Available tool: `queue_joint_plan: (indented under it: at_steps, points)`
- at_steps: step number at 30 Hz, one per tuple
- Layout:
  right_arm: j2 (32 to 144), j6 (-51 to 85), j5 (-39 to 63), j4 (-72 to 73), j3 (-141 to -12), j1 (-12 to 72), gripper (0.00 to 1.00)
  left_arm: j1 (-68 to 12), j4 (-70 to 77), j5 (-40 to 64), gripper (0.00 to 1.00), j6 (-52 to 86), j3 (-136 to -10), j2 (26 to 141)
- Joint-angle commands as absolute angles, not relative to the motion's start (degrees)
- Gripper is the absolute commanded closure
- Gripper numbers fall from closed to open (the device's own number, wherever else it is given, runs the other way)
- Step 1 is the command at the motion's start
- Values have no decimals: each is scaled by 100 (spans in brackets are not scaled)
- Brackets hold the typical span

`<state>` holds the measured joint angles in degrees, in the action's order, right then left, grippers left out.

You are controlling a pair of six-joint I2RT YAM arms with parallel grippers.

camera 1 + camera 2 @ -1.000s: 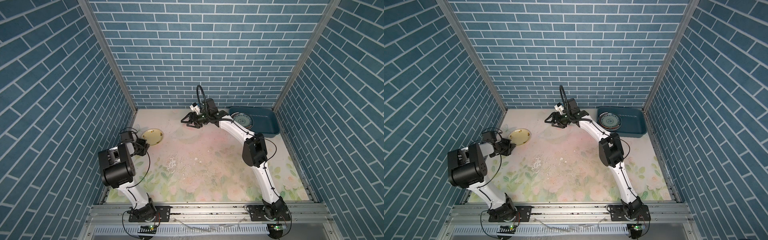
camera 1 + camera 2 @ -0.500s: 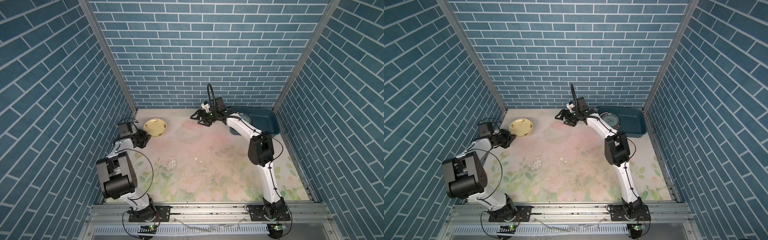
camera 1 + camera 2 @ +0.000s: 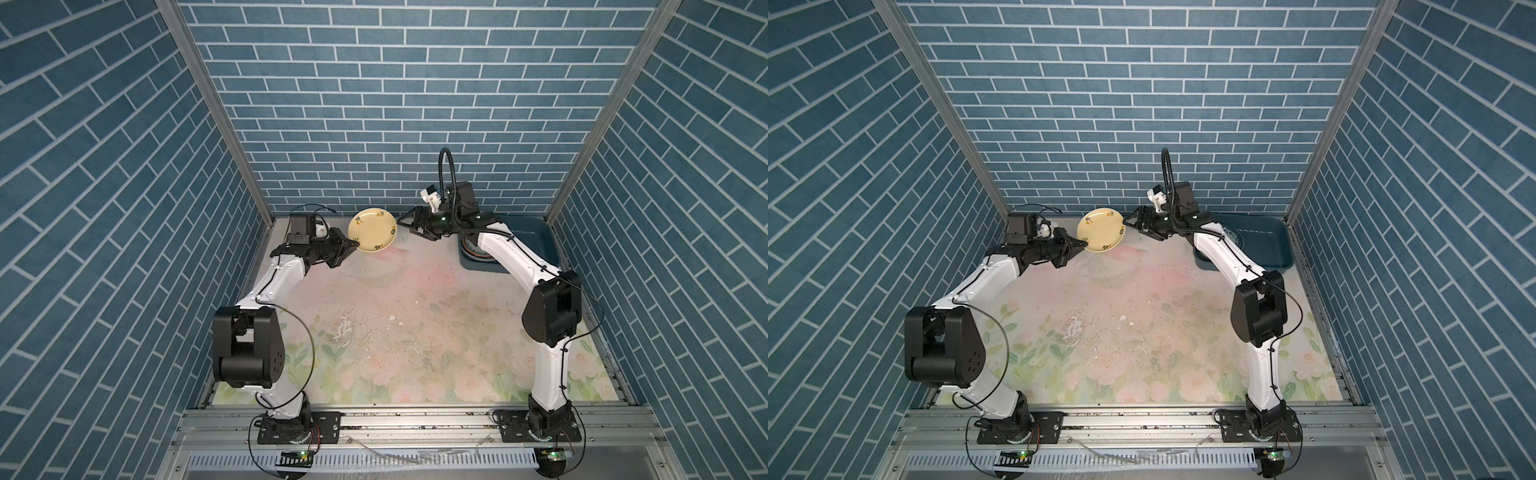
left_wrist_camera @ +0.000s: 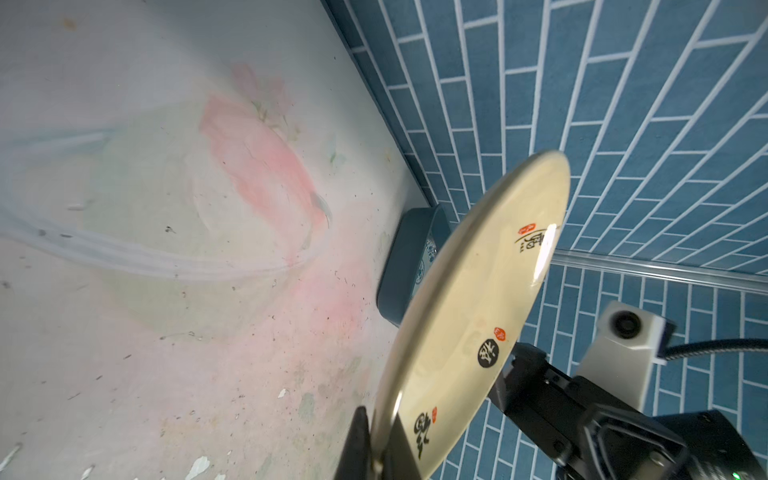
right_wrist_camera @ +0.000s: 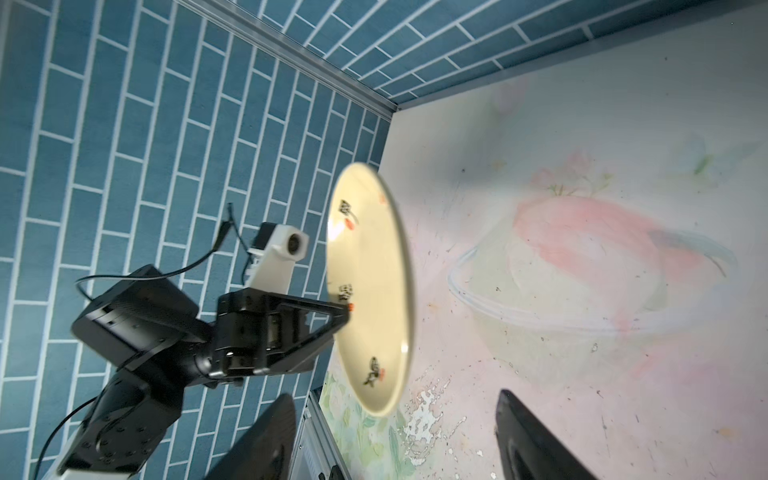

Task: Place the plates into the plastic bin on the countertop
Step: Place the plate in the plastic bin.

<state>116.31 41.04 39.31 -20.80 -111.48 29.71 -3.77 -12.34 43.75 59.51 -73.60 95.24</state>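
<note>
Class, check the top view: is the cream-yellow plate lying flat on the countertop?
No, the cream-yellow plate is tilted up in the air, its rim pinched by the left claw.

Bright, even overhead light leaves only faint soft shadows on the countertop (image 3: pixel 395 291), both top views are sharp, a white glare streak crosses the cream-yellow plate (image 4: pixel 478 316), and the right gripper (image 5: pixel 395 397) shows dark, out-of-focus fingers (image 5: pixel 266 440).
</note>
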Motion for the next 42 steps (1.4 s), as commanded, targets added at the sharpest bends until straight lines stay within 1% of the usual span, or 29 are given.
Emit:
queue_joint_plan:
  at_steps: [1, 4, 9, 18, 19, 21, 27, 30, 33, 35, 36, 38, 42]
  points:
    - [11482, 3643, 3665, -2315, -11171, 2997, 29, -584, -814, 4695, 100, 6277, -7614, 9645]
    - [11485, 3413, 3454, -2595, -11246, 2988, 31, -715, -665, 4868, 100, 6531, -7743, 9755]
    - [11659, 3081, 3064, -3252, -11667, 2988, 43, -812, -691, 5028, 100, 6583, -7881, 9847]
    - [11907, 3066, 2811, -3618, -12110, 2988, 78, -910, -648, 4997, 100, 6609, -7901, 9965]
    - [11925, 3076, 2787, -3642, -12124, 2988, 80, -914, -639, 4989, 100, 6609, -7902, 9974]
    - [11935, 3102, 2753, -3655, -12125, 2988, 85, -923, -636, 4986, 99, 6609, -7918, 9988]
    - [11986, 3094, 2600, -3776, -12129, 2982, 92, -940, -609, 4988, 93, 6636, -7976, 9982]
    - [12014, 3076, 2491, -3853, -12140, 2971, 94, -949, -620, 4987, 87, 6627, -8032, 9980]
    - [12032, 3076, 2381, -3909, -12140, 2961, 96, -958, -608, 4968, 75, 6627, -8069, 9941]
    - [12028, 3076, 2298, -3938, -12138, 2949, 98, -958, -623, 4941, 63, 6627, -8083, 9904]
    - [12027, 3084, 2250, -3961, -12140, 2938, 98, -958, -608, 4929, 60, 6627, -8094, 9889]
    - [12017, 3109, 2165, -3981, -12129, 2910, 99, -958, -588, 4907, 49, 6623, -8101, 9847]
    - [11922, 3261, 1972, -3950, -11992, 2783, 100, -958, -662, 4876, 39, 6487, -8163, 9811]
